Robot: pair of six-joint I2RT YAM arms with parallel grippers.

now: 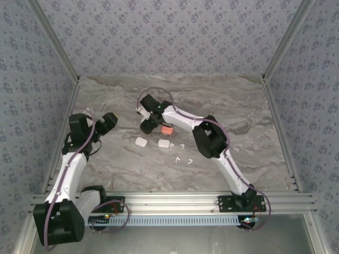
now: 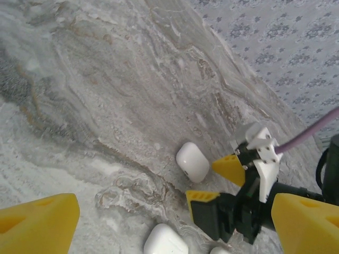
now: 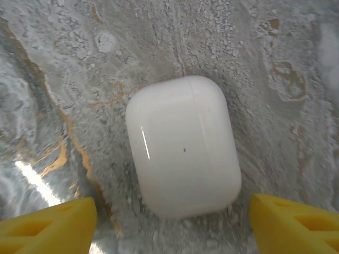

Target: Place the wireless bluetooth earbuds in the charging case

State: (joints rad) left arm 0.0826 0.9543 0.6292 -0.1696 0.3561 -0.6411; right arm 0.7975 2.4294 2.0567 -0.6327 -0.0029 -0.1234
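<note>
A closed white charging case (image 3: 183, 145) lies flat on the marble table, just ahead of my right gripper (image 3: 170, 227). That gripper is open, one yellow fingertip at each side and neither touching the case. The same case (image 2: 192, 161) lies beside the right gripper's yellow fingers (image 2: 229, 169) in the left wrist view. From above, the right gripper (image 1: 144, 117) reaches to the table's middle. Several tiny white earbuds (image 1: 177, 157) lie loose to its near right. My left gripper (image 1: 110, 123) hovers open and empty at the left, with its fingers (image 2: 37, 222) wide apart.
Two more closed white cases (image 1: 141, 142) (image 1: 163, 143) and a coral case (image 1: 167, 129) sit near the middle. The nearer white case (image 2: 165, 241) lies to the right of my left gripper. Patterned walls enclose the table on three sides, and an aluminium rail (image 1: 175, 201) runs along the near edge.
</note>
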